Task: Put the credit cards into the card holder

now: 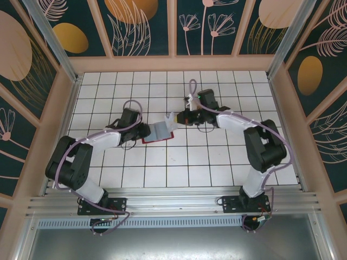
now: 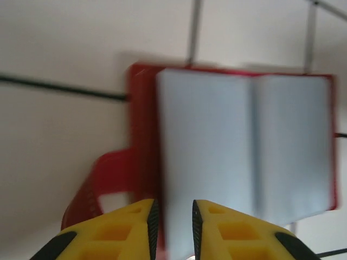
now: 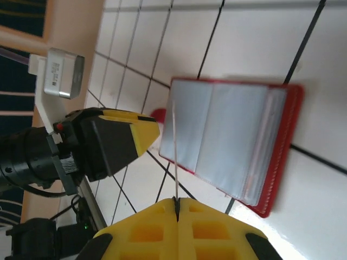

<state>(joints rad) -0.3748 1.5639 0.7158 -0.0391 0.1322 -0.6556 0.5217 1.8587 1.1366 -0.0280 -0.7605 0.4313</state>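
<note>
White tiled worktop (image 1: 179, 162) with black grid lines, spread beneath the left hand (image 1: 146, 130) and the right hand (image 1: 176, 117). Pale wooden frame (image 1: 173, 63) well beyond both hands, backed by dark teal panels (image 1: 217, 27) painted with flowers and orange ovals. Aluminium rail (image 1: 173, 203) behind both, along the near edge.

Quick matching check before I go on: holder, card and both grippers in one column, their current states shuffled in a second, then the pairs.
Things
1. holder
2. card
3. left gripper
4. right gripper

States
a. shut on the card
b. pinched at one end, edge-on to the right wrist camera
c. lies open on the tiles, pale side up
d. by the holder's tab, narrowly parted

Pairs: 1-c, 2-b, 3-d, 4-a
</note>
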